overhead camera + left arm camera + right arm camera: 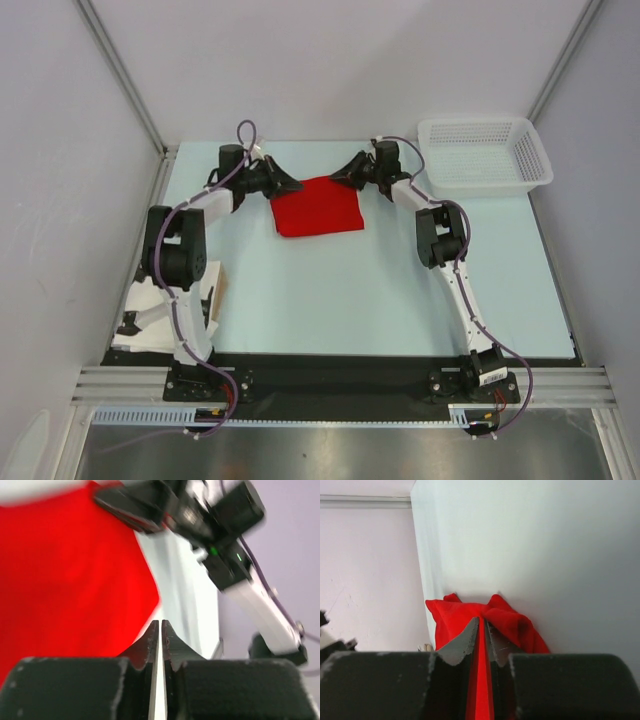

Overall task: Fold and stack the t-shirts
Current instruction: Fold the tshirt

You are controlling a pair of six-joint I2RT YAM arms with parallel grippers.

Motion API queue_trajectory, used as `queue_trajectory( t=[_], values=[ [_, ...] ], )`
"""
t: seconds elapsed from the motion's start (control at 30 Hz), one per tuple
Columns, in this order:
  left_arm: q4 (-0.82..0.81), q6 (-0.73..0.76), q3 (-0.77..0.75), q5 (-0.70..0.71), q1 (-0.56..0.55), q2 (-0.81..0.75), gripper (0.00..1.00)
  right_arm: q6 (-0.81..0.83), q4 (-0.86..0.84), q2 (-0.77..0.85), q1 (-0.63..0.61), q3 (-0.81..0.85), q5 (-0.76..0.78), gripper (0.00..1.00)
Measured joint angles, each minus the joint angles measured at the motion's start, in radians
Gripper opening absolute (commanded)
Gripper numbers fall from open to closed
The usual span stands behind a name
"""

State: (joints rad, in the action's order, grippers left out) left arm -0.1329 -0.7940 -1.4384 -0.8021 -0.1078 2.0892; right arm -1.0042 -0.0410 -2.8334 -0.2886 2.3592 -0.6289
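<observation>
Pinching t-shirt at its 1 o'clock corner in right gripper; pressing left gripper fingers together at 11 o'clock corner.

Top external: high above and behind the near edge, looking down toward the far edge, wide enough for the whole worktop. Left wrist: low and close behind the left gripper by the far edge, facing the right edge. Right wrist: equally close behind the right gripper, facing the left edge. Overlap of all three on the red t-shirt.
</observation>
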Motion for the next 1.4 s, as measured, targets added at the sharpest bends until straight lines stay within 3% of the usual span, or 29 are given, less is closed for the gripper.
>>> queue_trajectory(
  t=[0.13, 0.27, 0.4, 0.63, 0.73, 0.9, 1.07, 1.13, 1.4],
  values=[
    [-0.044, -0.001, 0.114, -0.057, -0.033, -0.031, 0.05, 0.008, 0.010, 0.000, 0.000, 0.003, -0.007, 0.13],
    [0.051, 0.039, 0.237, -0.053, -0.024, 0.000, 0.02, 0.011, 0.014, 0.000, 0.000, 0.003, -0.010, 0.13],
    [0.111, 0.070, 0.254, -0.075, -0.009, 0.043, 0.01, 0.014, 0.019, 0.000, 0.001, 0.003, -0.016, 0.13],
    [0.150, 0.109, 0.275, -0.068, -0.021, -0.122, 0.02, 0.019, 0.023, 0.000, 0.003, 0.003, -0.024, 0.13],
    [0.164, 0.126, 0.206, -0.067, -0.020, -0.163, 0.02, 0.021, 0.025, 0.000, 0.003, 0.003, -0.026, 0.13],
    [0.173, 0.158, 0.102, -0.055, -0.006, -0.089, 0.01, 0.032, 0.029, 0.002, 0.003, 0.003, -0.028, 0.13],
    [0.197, 0.174, 0.265, -0.010, 0.002, -0.018, 0.00, 0.033, 0.031, 0.002, 0.004, 0.003, -0.032, 0.12],
    [0.212, 0.169, 0.312, -0.063, 0.005, -0.002, 0.00, 0.033, 0.032, 0.002, 0.005, 0.003, -0.035, 0.12],
    [0.290, 0.212, 0.267, -0.005, 0.002, -0.069, 0.04, 0.034, 0.044, 0.003, 0.010, 0.003, -0.047, 0.12]
  ],
)
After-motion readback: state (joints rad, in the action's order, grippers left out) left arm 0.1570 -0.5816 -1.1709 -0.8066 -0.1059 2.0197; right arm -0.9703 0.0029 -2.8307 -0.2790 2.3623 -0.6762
